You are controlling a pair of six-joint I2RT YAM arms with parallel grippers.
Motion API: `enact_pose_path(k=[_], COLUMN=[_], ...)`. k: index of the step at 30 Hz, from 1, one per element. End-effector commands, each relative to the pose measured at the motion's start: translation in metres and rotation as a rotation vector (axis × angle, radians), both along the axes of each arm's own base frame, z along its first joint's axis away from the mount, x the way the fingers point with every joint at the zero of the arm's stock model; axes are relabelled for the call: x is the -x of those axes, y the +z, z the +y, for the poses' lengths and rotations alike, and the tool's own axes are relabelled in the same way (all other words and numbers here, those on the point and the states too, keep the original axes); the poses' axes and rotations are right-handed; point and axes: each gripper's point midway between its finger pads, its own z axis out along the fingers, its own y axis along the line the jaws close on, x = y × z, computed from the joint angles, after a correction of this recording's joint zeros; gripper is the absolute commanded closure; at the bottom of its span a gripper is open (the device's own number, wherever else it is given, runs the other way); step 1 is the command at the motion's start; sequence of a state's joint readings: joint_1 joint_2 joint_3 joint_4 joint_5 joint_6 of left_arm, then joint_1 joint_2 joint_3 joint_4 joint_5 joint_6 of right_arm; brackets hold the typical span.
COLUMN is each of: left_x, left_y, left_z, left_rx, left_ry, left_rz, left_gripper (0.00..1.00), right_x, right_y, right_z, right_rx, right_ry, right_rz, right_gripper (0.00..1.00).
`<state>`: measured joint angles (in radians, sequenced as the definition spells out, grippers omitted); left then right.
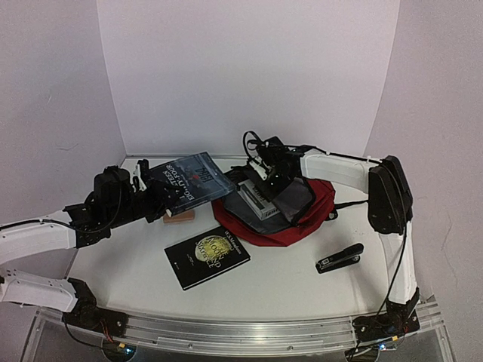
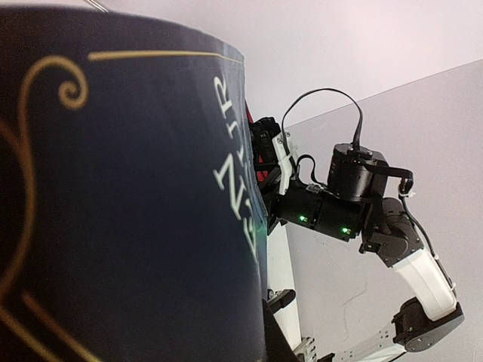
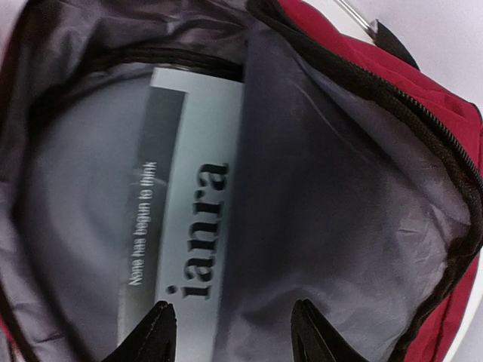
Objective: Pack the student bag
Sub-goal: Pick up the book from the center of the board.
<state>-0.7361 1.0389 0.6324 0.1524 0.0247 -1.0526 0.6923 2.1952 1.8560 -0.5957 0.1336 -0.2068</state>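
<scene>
Left gripper (image 1: 151, 197) is clamped on the dark blue book (image 1: 192, 179), raised at ten o'clock of the table (image 1: 287, 279), which I judge is staged for loading, while the right gripper (image 3: 234, 324), fingers apart, hangs over the student bag (image 1: 317, 210) at two o'clock, apparently to hold its mouth open.

Student bag (image 1: 318, 213) holds a book (image 1: 259, 198); stapler (image 1: 339, 258) front-rt, 2nd book (image 1: 207, 256) front-left.

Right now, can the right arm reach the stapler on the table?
Probably yes. The stapler lies on bare table beside that arm, with nothing over it. The right tool is open and empty, though it is at the red bag's mouth.
</scene>
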Motion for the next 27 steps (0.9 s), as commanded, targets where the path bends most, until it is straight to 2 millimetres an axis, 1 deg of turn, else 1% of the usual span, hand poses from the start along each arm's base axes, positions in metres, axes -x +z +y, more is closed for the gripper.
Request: enact_pose_path(k=[1,4,8,10,11,12,13,14,15,21,25,27], left_x=[0.0,0.0,-0.001,-0.002,-0.003,-0.003,-0.003,-0.003,-0.004,-0.007,-0.012,-0.015], left_y=[0.055,0.054,0.054,0.052,0.05,0.048,0.046,0.044,0.041,0.027,0.018,0.014], left_z=[0.004,0.004,0.003,0.002,0.002,0.0,-0.002,-0.003,-0.005,-0.025,-0.038,-0.046], left_rx=[0.126,0.126,0.121,0.118,0.116,0.114,0.111,0.107,0.102,0.116,0.141,0.153], left_ry=[0.017,0.017,0.016,0.016,0.015,0.01,0.002,-0.004,-0.01,-0.082,-0.114,-0.133], left_rz=[-0.139,-0.14,-0.14,-0.137,-0.132,-0.129,-0.127,-0.124,-0.118,-0.1,-0.08,-0.073], left_gripper=[1.0,1.0,1.0,1.0,1.0,1.0,1.0,1.0,1.0,1.0,1.0,1.0], right_x=[-0.019,-0.02,-0.019,-0.02,-0.022,-0.023,-0.024,-0.023,-0.021,-0.007,-0.002,-0.002], right_y=[-0.002,-0.012,-0.02,-0.024,-0.024,-0.023,-0.018,-0.01,-0.001,0.068,0.096,0.104], right_z=[-0.011,-0.017,-0.018,-0.02,-0.021,-0.022,-0.022,-0.02,-0.019,-0.003,0.002,0.004], right_rx=[0.101,0.145,0.162,0.179,0.188,0.192,0.187,0.169,0.146,-0.04,-0.11,-0.129], right_ry=[-0.026,-0.025,-0.015,-0.013,-0.017,-0.019,-0.019,-0.018,-0.014,0.023,0.033,0.034], right_rz=[-0.071,-0.072,-0.062,-0.062,-0.067,-0.072,-0.079,-0.085,-0.088,-0.12,-0.138,-0.146], right_gripper=[0.49,0.5,0.54,0.62,0.69,0.78,0.88,0.95,1.0,1.0,1.0,1.0])
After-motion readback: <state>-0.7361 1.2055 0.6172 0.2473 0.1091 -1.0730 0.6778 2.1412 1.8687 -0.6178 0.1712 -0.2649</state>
